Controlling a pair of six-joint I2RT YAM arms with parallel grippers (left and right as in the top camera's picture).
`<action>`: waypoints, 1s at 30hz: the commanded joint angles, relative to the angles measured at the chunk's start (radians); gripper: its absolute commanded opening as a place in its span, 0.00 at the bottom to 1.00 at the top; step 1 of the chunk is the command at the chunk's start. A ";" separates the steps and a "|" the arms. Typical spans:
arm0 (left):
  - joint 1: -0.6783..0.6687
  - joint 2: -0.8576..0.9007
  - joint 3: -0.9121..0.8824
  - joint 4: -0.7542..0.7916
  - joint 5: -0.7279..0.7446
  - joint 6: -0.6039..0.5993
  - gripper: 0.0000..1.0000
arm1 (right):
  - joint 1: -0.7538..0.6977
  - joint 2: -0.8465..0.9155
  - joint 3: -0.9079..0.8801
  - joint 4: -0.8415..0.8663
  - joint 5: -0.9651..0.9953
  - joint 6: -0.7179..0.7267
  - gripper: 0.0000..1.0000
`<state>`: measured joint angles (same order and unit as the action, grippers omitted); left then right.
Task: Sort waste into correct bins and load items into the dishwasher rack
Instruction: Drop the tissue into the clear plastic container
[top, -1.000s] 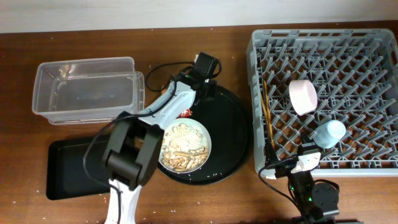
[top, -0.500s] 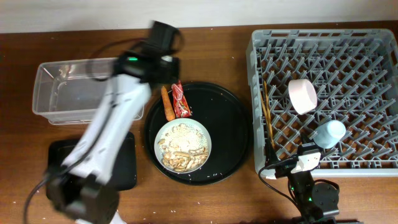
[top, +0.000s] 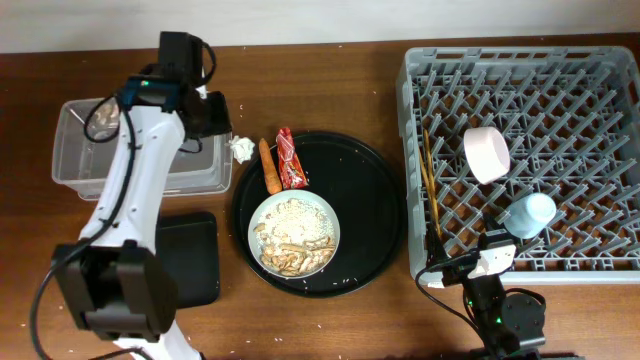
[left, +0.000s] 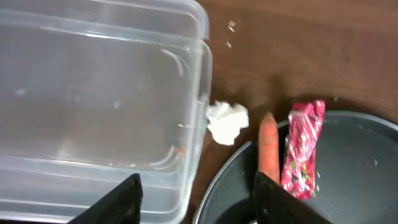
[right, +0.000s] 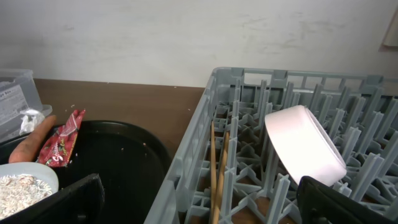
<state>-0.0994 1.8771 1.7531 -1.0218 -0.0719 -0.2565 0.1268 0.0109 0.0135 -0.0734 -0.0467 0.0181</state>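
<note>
The crumpled white tissue (top: 241, 148) lies on the table between the clear tub (top: 90, 170) and the round black tray (top: 375, 215); it also shows in the left wrist view (left: 226, 122). The carrot piece (top: 269, 166) and red wrapper (top: 290, 158) lie at the tray's left rim. The plate-bowl (top: 331, 222) with rice scraps (top: 294, 236) sits on that tray. My left gripper (top: 212, 118) is open and empty over the tub's right end (left: 196, 202). My right gripper (top: 470, 266) is open and empty at the rack's (top: 580, 262) front left corner (right: 199, 208).
The shallow black tray (top: 195, 260) lies front left, partly under my left arm. In the rack stand the white bowl (top: 487, 154), the light blue cup (top: 528, 214) and the chopsticks (top: 432, 190). Small crumbs dot the table around the tub.
My left arm has swung from the round tray's left rim up and left to the tub. The carrot and wrapper are uncovered. The tissue now lies on the table beside the tub.
</note>
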 joint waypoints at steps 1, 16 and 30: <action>-0.087 0.016 -0.006 -0.031 -0.004 0.053 0.54 | 0.004 -0.007 -0.008 0.000 -0.009 -0.003 0.98; -0.140 0.331 -0.007 0.180 -0.204 -0.068 0.00 | 0.004 -0.007 -0.008 0.000 -0.009 -0.003 0.98; 0.046 0.039 -0.002 0.016 -0.206 -0.026 0.56 | 0.004 -0.007 -0.008 0.000 -0.009 -0.003 0.98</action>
<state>-0.0509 1.8721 1.7588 -0.9844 -0.2974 -0.3054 0.1268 0.0101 0.0135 -0.0734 -0.0467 0.0181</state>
